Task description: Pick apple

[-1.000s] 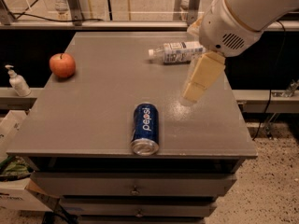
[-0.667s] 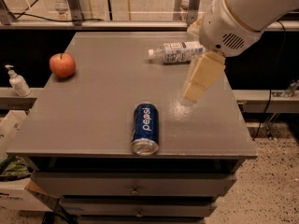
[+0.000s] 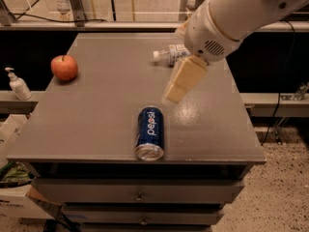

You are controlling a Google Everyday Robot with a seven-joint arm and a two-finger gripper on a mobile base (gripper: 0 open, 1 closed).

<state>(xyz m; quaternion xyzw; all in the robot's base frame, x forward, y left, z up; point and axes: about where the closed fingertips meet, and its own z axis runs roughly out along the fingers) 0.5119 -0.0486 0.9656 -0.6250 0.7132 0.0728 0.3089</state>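
At the far left a soap dispenser [image 3: 17,83] stands on a ledge beside the table [image 3: 96,110], and a cardboard box [image 3: 12,197] sits on the floor below it. The apple [image 3: 64,67] rests upright on the table's left rear part, near the left edge, stem up, with nothing touching it. Toward the middle, close to the front edge, a can [image 3: 150,133] lies on its side with its top facing the front. Behind it, at the rear of the table, a plastic bottle [image 3: 170,54] lies on its side, its right part hidden by the arm [image 3: 231,18]. The arm reaches in from the upper right, and the gripper [image 3: 175,92] hangs above the table, pointing down and to the left, between the bottle and the can and well apart from the apple. It has hold of nothing; whether it is open or closed cannot be told. Three drawers [image 3: 140,197] sit under the tabletop.
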